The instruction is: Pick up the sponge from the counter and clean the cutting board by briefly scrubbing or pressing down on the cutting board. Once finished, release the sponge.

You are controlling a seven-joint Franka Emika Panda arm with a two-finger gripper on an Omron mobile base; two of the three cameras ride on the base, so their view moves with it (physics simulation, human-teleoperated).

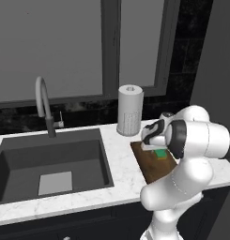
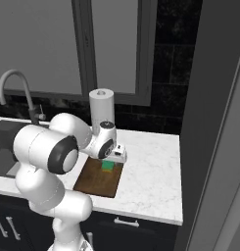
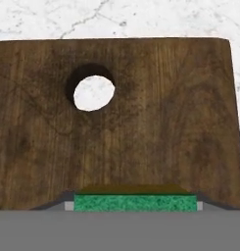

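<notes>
Gripper (image 2: 109, 163) down low over the cutting board (image 2: 94, 181), clamped on the sponge (image 2: 108, 166) – green top between the two fingers, yellow layer just peeking underneath in the hand view. Sponge (image 3: 135, 201) sitting right on or just above the wood; can't tell for sure if it's pressed flat. Jaws wide apart, hugging the sponge's two ends.

Cutting board dark brown, lying flat on the white marble counter (image 2: 151, 181), to the right of the sink (image 1: 50, 164). Round hole (image 3: 94, 93) near one end of the board, marble showing through it. In the hand view, hole well apart from the sponge, closer to the far edge.

Paper towel roll (image 1: 130, 110) standing upright behind the board, near the back wall – close to the board's far corner but not touching as far as can be told. Curved faucet (image 1: 43, 105) behind the sink basin. Pale square (image 1: 55, 183) on the sink floor.

No brands, labels or readable writing anywhere – blank towel roll, plain board, plain sponge.
</notes>
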